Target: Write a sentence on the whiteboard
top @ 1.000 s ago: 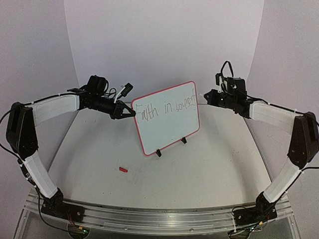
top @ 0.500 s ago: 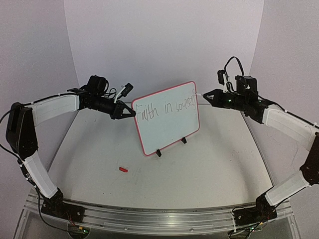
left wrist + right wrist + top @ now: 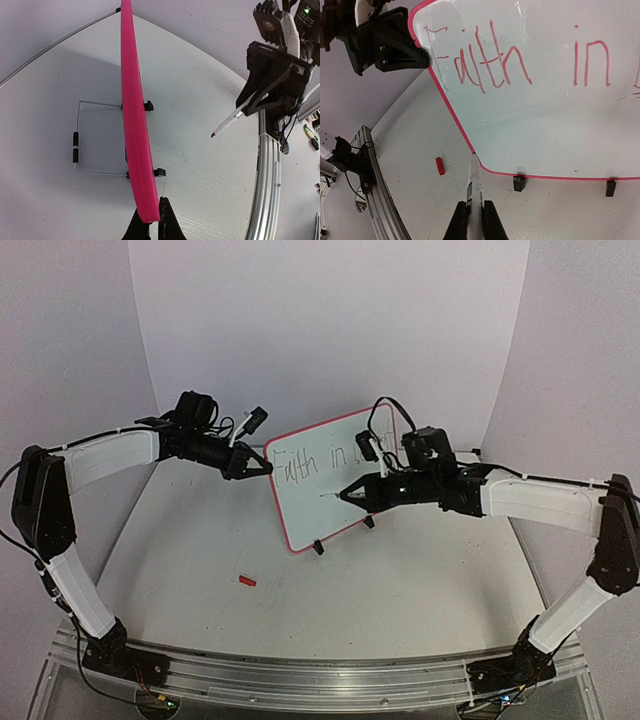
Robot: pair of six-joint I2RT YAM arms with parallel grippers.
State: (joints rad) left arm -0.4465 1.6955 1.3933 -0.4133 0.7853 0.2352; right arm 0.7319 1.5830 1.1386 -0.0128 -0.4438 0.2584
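The whiteboard (image 3: 315, 522) with its red-pink rim stands tilted on two black clip feet at mid-table. My left gripper (image 3: 265, 468) is shut on its upper left corner; the left wrist view shows the pink rim (image 3: 132, 125) edge-on between the jaws of that gripper (image 3: 152, 215). The sentence (image 3: 485, 60) reads "Faith in" in red marker, and my right arm hides the words after it. My right gripper (image 3: 474, 202) is shut on a white marker (image 3: 475, 182). The marker (image 3: 335, 495) points at the board's lower left part, its tip (image 3: 213, 135) a short way off the surface.
The marker's red cap (image 3: 247, 581) lies on the table in front of the board, to the left. A wire stand (image 3: 80, 145) props the board from behind. The metal rail (image 3: 320, 675) runs along the near table edge.
My right arm has swung from beside the board's right edge round to its front, bringing the marker down toward the lower left part. The left arm and the board have not moved.
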